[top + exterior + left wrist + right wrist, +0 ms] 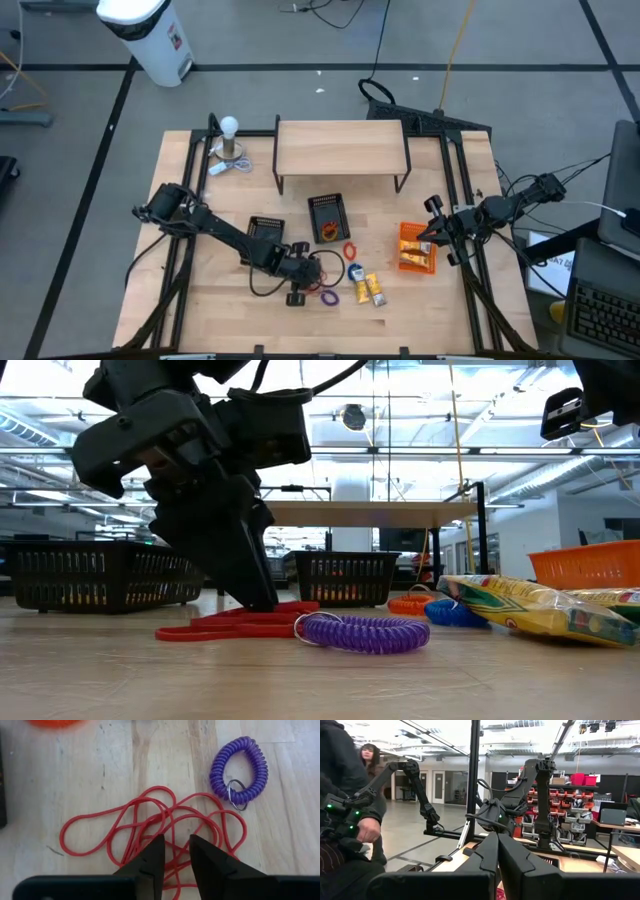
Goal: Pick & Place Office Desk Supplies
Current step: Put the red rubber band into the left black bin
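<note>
A thin red cord [120,815] lies in a loose tangle on the wooden table [220,300], beside a purple coil band [240,767] with a metal ring. My left gripper [176,841] slants down onto the tangle, its fingers a little apart, and red strands show in the gap. In the low view its tips [262,598] reach table level at the cord [240,626]. An orange coil [349,249], a blue item [355,270] and yellow packets [371,290] lie to the right. My right gripper [498,840] waits shut at the table's right edge, held up off the table. My left gripper comes at the red cord's tangle from above, slanting down, with one fingertip [159,845] on either side of a few strands [175,851]. The cord lies slack and flat on the table. I cannot tell whether the tips press on the strands.
An orange basket [415,247] with packets stands at the right. Two black baskets [327,217] [265,230] sit mid-table, with a low wooden shelf [340,148] behind them. A white ball on a stand [230,135] is at the far left. A person shows in the right wrist view.
</note>
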`<action>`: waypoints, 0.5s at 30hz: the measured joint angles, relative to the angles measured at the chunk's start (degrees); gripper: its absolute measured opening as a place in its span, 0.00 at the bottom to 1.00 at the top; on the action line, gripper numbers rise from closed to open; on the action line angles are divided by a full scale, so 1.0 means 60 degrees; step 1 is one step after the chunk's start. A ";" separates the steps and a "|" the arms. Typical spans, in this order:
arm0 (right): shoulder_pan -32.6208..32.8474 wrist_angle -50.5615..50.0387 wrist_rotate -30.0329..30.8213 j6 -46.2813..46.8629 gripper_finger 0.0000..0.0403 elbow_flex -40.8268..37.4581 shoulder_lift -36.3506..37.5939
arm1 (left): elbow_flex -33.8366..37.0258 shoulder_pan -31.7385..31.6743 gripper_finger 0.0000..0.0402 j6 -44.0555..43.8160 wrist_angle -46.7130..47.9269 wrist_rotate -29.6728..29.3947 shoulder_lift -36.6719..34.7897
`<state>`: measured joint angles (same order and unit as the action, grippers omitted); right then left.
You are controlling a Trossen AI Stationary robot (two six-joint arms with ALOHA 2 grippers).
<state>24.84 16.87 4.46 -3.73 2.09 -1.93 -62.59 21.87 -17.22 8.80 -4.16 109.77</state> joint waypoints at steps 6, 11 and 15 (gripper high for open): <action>0.0000 0.0002 -0.0002 0.0000 0.00 0.0000 0.0000 | -0.0007 -0.0011 0.20 -0.0006 -0.0008 -0.0230 0.0052; 0.0000 0.0008 -0.0001 0.0000 0.00 0.0000 0.0000 | -0.0011 -0.0011 0.07 0.0028 0.0015 -0.0231 0.0055; 0.0000 0.0037 -0.0002 -0.0004 0.00 0.0000 0.0000 | -0.0011 -0.0011 0.02 0.0116 0.0015 -0.0231 0.0056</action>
<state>24.84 17.09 4.45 -3.75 2.09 -1.93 -62.65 21.80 -16.52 8.88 -5.54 110.10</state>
